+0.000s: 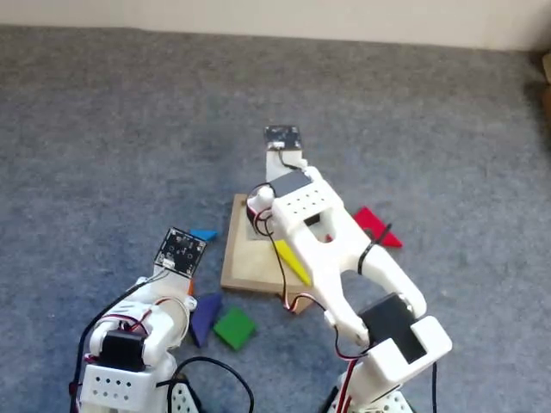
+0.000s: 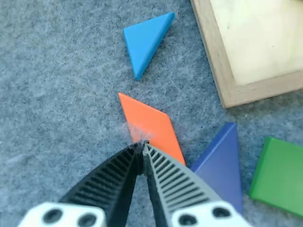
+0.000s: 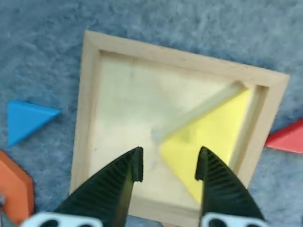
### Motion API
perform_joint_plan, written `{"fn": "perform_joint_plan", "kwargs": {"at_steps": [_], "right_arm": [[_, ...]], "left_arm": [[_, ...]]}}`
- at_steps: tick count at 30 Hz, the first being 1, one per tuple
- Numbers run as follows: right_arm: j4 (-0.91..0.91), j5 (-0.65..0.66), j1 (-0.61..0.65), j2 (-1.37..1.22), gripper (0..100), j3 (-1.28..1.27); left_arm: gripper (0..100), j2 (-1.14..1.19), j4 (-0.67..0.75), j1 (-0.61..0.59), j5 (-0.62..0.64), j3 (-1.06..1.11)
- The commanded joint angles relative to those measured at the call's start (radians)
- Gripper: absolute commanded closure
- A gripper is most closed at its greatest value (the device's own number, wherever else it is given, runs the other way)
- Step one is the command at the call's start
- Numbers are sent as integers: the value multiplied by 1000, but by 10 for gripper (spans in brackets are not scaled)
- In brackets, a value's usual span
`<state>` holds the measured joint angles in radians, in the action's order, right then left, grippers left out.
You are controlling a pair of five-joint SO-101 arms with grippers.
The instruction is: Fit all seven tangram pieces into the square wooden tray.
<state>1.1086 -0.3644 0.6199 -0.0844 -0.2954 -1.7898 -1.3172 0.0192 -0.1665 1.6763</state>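
My right arm stretches forward over the square wooden tray (image 3: 90,94), and the right gripper (image 3: 169,165) is spread open above its pale board. A smooth yellow triangle (image 3: 213,132) lies inside, along the tray's right edge. My left gripper (image 2: 143,147) points down with its ribbed fingers pressed together. Its tips are at the edge of the flat orange parallelogram (image 2: 151,123), which lies on fuzzy grey felt (image 2: 57,94) off the tray's left edge.

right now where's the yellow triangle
In the high view the yellow triangle lies inside the wooden tray, along its right side, beneath the right gripper; the red piece sits outside that side.
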Motion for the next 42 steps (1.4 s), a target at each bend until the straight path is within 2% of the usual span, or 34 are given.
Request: {"fn": "perform_joint_plan", "kwargs": {"at_steps": [1, 11, 18, 23, 26, 36, 38, 42], "right_arm": [[-35, 25, 31, 15, 839, 54], [-120, 26, 21, 15, 839, -120], [-116, 29, -65, 16, 839, -159], [-114, 190, -104, 24, 839, -159], [-111, 206, -107, 25, 839, -151], [110, 219, -143, 145, 839, 1], [147, 298, -174, 191, 839, 10], [189, 565, -231, 254, 839, 7]], "left_arm": [[995, -31, -3, -13, -9, 19], [995, -31, -3, -13, -9, 19], [995, -31, -3, -13, -9, 19], [995, -31, -3, -13, -9, 19], [995, -31, -3, -13, -9, 19], [995, -31, -3, -13, -9, 19], [995, -31, -3, -13, -9, 19], [995, -31, -3, -13, -9, 19]]}}
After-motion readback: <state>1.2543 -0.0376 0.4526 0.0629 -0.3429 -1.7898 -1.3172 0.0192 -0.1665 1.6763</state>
